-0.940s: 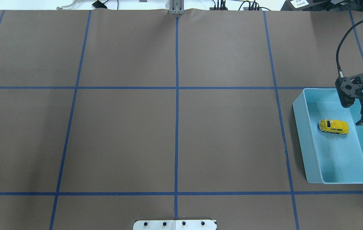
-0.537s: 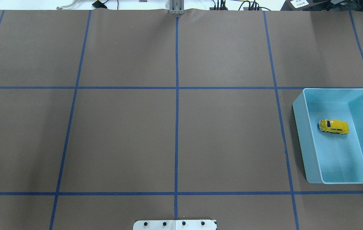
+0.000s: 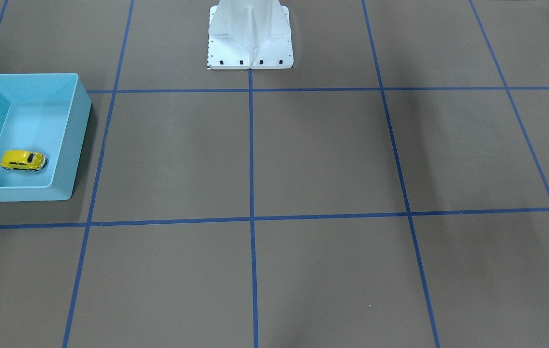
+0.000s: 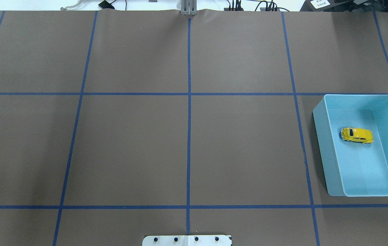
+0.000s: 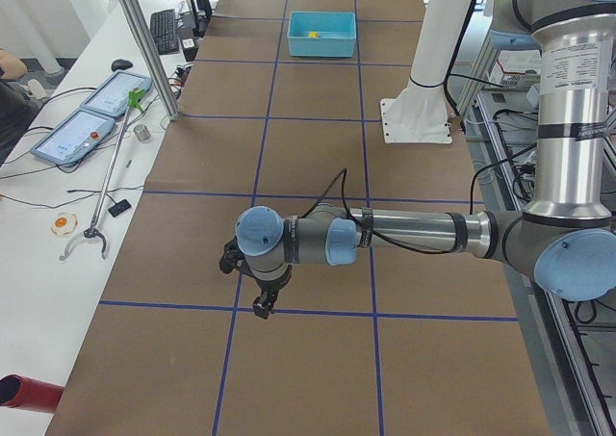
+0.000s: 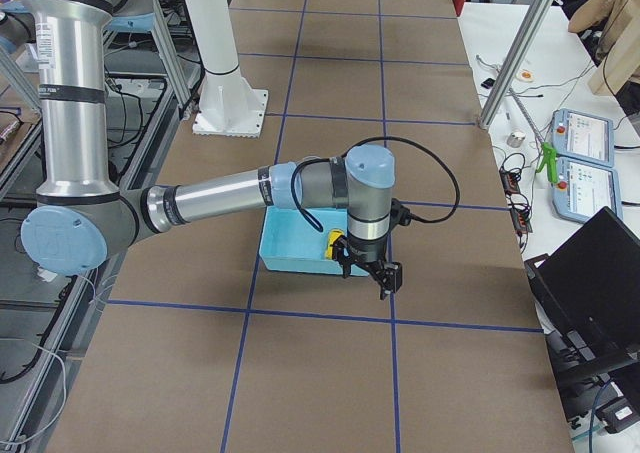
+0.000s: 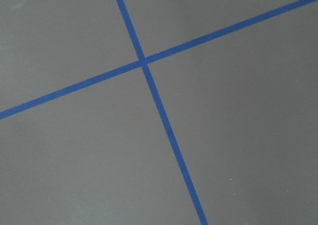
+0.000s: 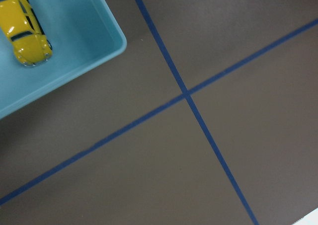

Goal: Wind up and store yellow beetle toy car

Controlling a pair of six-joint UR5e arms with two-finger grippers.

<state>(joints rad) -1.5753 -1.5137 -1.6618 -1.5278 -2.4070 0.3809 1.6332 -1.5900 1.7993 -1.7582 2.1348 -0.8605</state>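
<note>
Overhead exterior: yellow car [image 4: 357,135] sits in the blue bin [image 4: 320,143]. My left hand [image 5: 261,305] and right hand [image 6: 385,281] are both open. A wound spring could roll the car.

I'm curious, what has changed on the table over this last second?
The right gripper, which hung over the light-blue bin beside the yellow beetle toy car, drew away to the robot's right, out of the overhead view, taking nothing with it. The car and the bin stayed where they were, the car lying in the bin.

Even light; soft table [image 3: 419,145] shadows; yellow beetle toy car [image 4: 357,135] glints.
</note>
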